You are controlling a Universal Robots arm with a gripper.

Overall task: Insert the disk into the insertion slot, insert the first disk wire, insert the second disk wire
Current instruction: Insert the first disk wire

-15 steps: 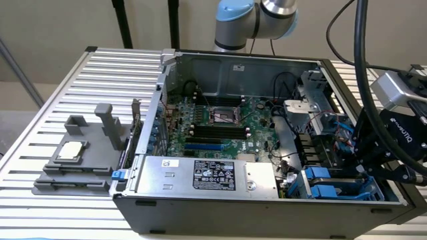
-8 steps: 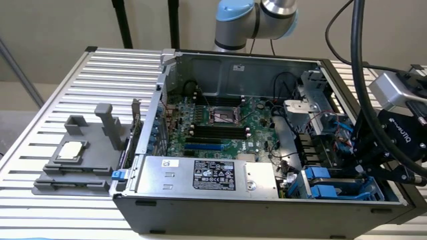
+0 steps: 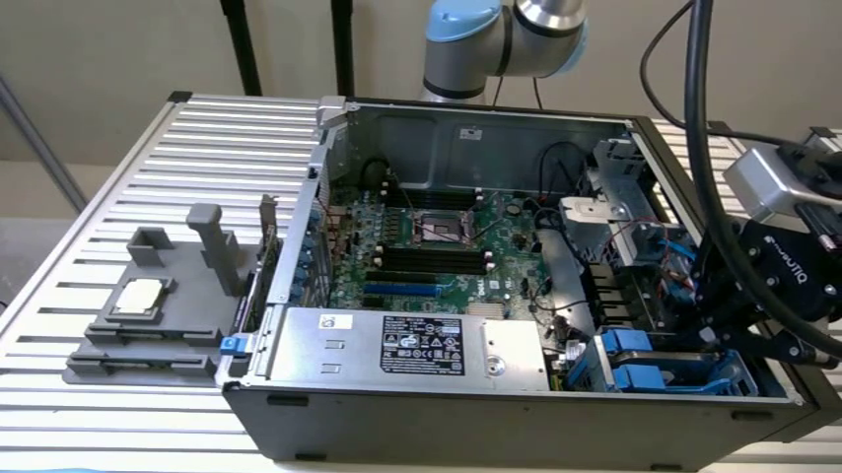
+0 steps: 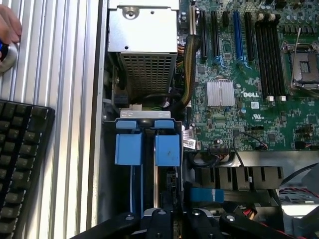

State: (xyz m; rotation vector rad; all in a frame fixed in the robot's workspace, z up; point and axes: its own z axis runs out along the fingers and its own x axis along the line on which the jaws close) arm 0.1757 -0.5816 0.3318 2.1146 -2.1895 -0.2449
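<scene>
The insertion slot is a dark metal bay with bright blue rails at the case corner on the exterior view's right. In the wrist view, two blue tabs stand side by side in the insertion slot, with a thin silver edge between them. The disk's labelled face is hidden, and I cannot tell whether that edge belongs to it. My gripper hangs just over the bay with its black fingers drawn together. The gripper is shut, and I see nothing clearly held. Thin blue and red wires run beside the bay.
A silver power-supply box and the green motherboard lie in the open case. On the slatted table, a grey fixture carries a small silver chip. A black keyboard and a person's hand lie beside the case.
</scene>
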